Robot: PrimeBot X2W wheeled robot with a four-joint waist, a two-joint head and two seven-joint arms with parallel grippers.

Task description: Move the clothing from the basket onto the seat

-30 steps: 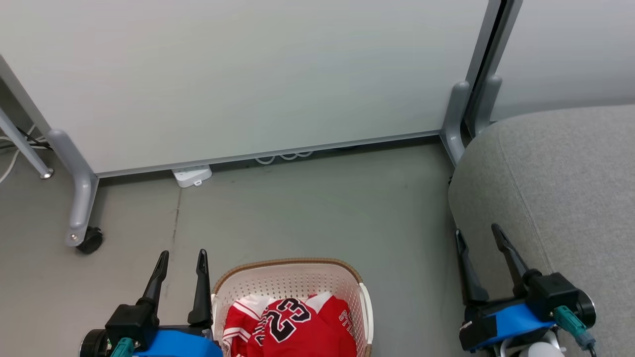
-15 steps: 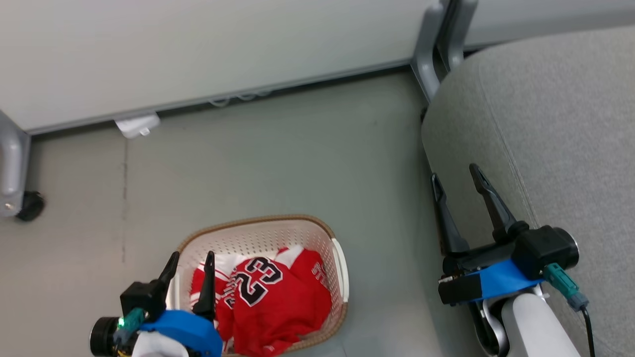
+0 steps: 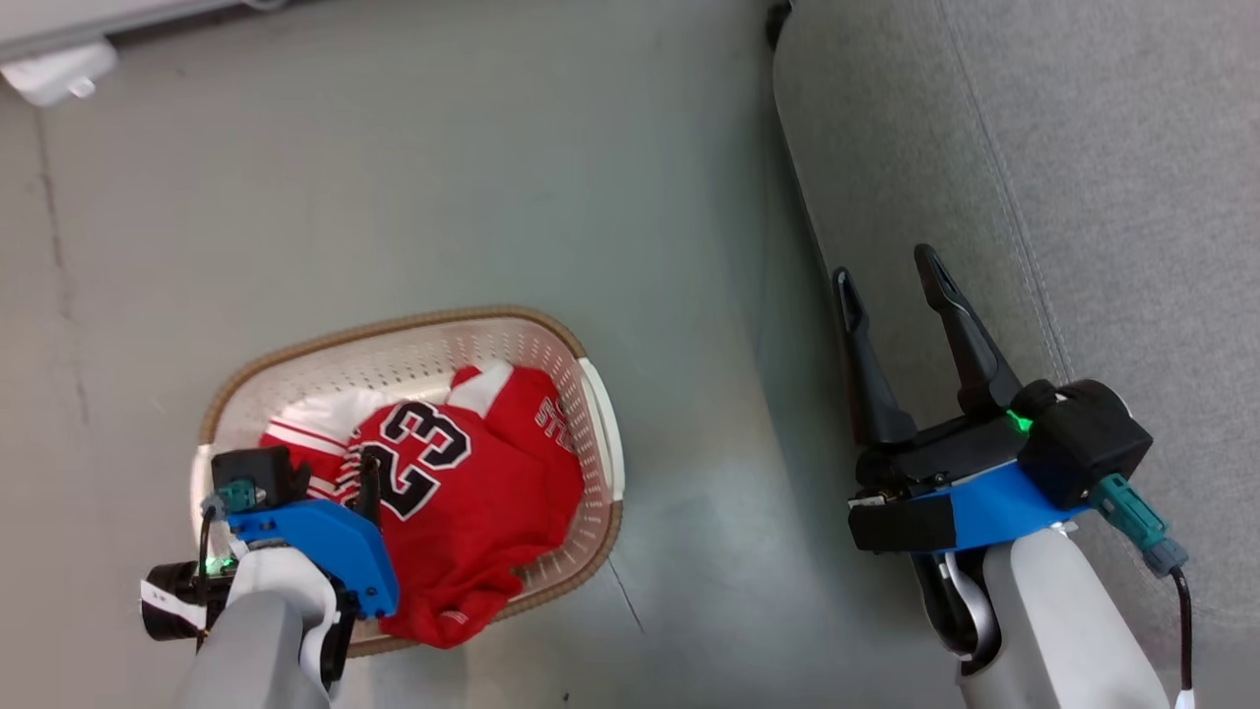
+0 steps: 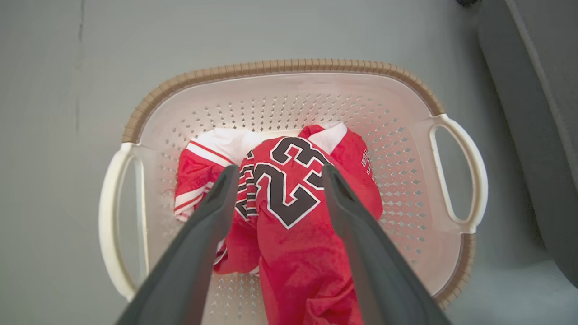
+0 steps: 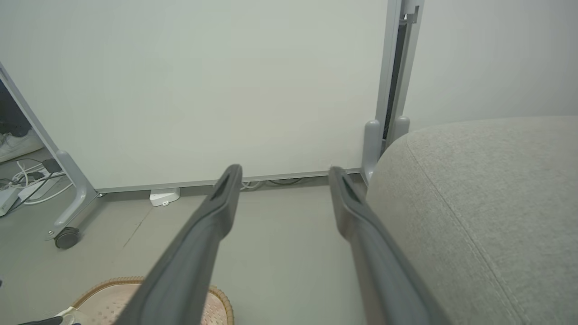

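Note:
The cream basket (image 3: 394,323) with a brown rim (image 4: 280,65) stands on the grey floor. In it lies the clothing: a red jersey (image 3: 472,483) marked "23" (image 4: 289,189) and, under its left side, a red piece with white stripes (image 3: 300,433) (image 4: 198,158). My left gripper (image 4: 280,168) hangs open straight above the jersey, fingers pointing down, holding nothing. The grey seat (image 3: 1083,197) (image 5: 487,203) fills the right. My right gripper (image 3: 884,264) (image 5: 284,169) is open and empty at the seat's left edge, apart from the basket.
A white partition panel (image 5: 203,90) on a castor foot (image 5: 67,237) closes off the far side. A white power strip (image 3: 54,74) lies at its base, and cables (image 5: 27,180) trail at the far left. Grey floor lies between basket and seat.
The head camera has tipped down, shifting the whole picture. My left gripper has swung from beside the basket to over the jersey, pointing down. Both grippers stay open.

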